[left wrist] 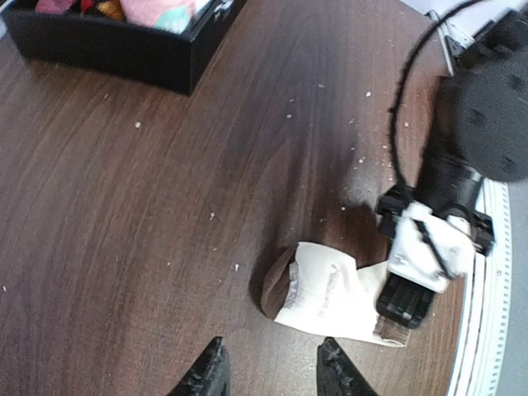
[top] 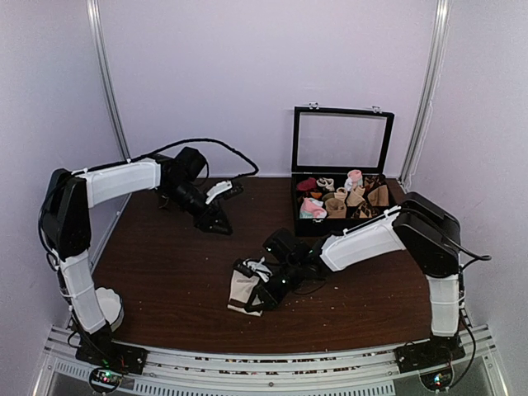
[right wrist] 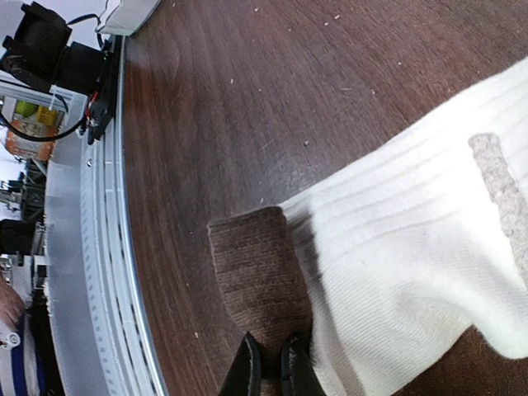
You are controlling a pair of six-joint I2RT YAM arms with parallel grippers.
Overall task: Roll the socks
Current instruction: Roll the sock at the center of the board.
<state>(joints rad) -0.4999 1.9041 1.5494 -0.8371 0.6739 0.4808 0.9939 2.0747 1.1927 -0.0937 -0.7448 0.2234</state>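
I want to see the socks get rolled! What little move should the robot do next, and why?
Probably the right gripper should start curling its pinched end over onto the rest of the socks. It is shut on their brown edge, they lie spread out, unrolled, and the left gripper hovers open and empty, apart from them.

Tabletop (top: 165,272) mid-left free; box (left wrist: 107,51) (lid up) blocks far right; R gripper (right wrist: 268,367) on socks (left wrist: 326,289) front-centre.

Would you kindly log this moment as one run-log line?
cream ribbed fabric socks with brown ends: lying on dark wooden table | right gripper: shut on them | left gripper: open, empty
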